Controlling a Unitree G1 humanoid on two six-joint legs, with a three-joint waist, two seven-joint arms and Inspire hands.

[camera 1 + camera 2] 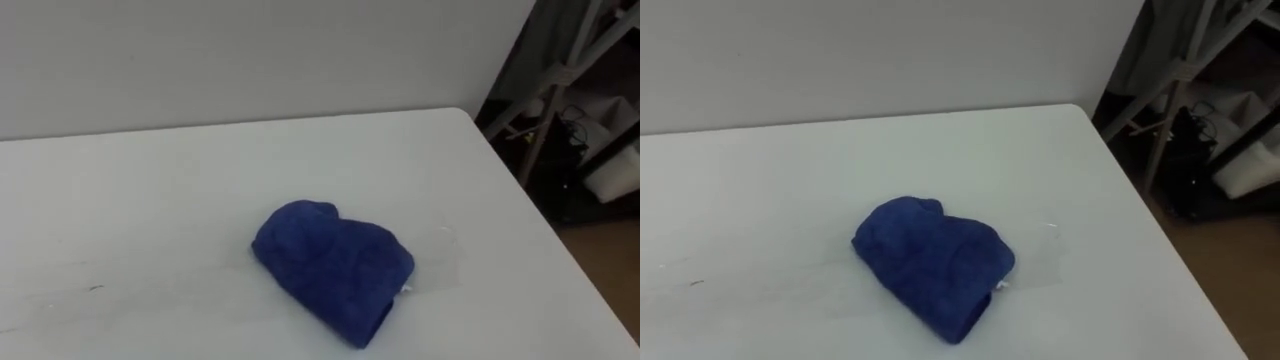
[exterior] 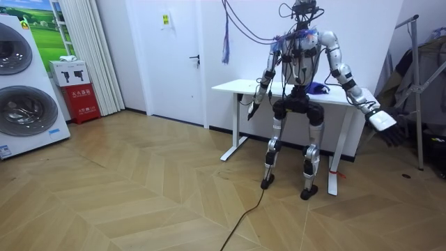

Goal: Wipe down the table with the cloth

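- The blue cloth (image 1: 335, 265) lies bunched in a heap on the white table (image 1: 150, 180), right of its middle and toward the near edge; no hand is touching it.
- From the room view I see the robot standing close against the table, facing the wall.
- Its right hand (image 2: 382, 121) hangs out to the side, clear of the table, fingers loosely spread and empty.
- Its left hand (image 2: 251, 111) sits low by the table's edge; I cannot tell its fingers.
- A metal rack (image 1: 560, 90) stands beyond the table's right end.
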